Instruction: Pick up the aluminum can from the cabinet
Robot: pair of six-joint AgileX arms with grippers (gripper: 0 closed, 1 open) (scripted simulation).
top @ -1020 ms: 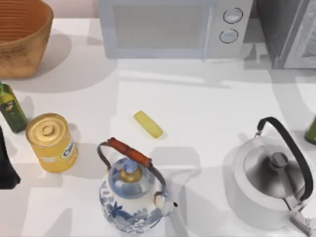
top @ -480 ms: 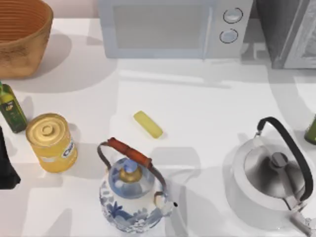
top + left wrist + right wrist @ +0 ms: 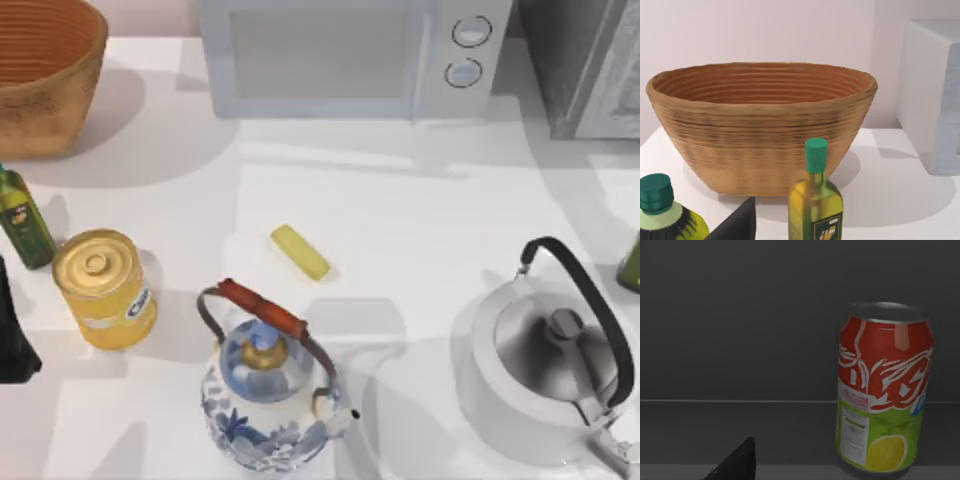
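Your aluminum can (image 3: 884, 387): upright on a dark shelf of the cabinet (image 3: 580, 65), at the table's (image 3: 430, 230) far right corner; red top, green band with a lemon.
Your right gripper: one dark fingertip (image 3: 735, 462) near the can, not touching; spread or closed, you cannot tell.
Your left arm (image 3: 12, 335): at the table's left edge, beside the olive oil bottle (image 3: 815, 200) and basket (image 3: 760, 125); finger state unreadable.

With the blue-patterned teapot (image 3: 268, 400) at the table's (image 3: 420, 230) six o'clock, the tin (image 3: 103, 288) sits at nine, the basket (image 3: 45, 70) at eleven, the microwave (image 3: 350, 55) at twelve, the steel kettle (image 3: 545, 380) at four, and the can (image 3: 883, 387) stands upright on the cabinet shelf (image 3: 740, 425).
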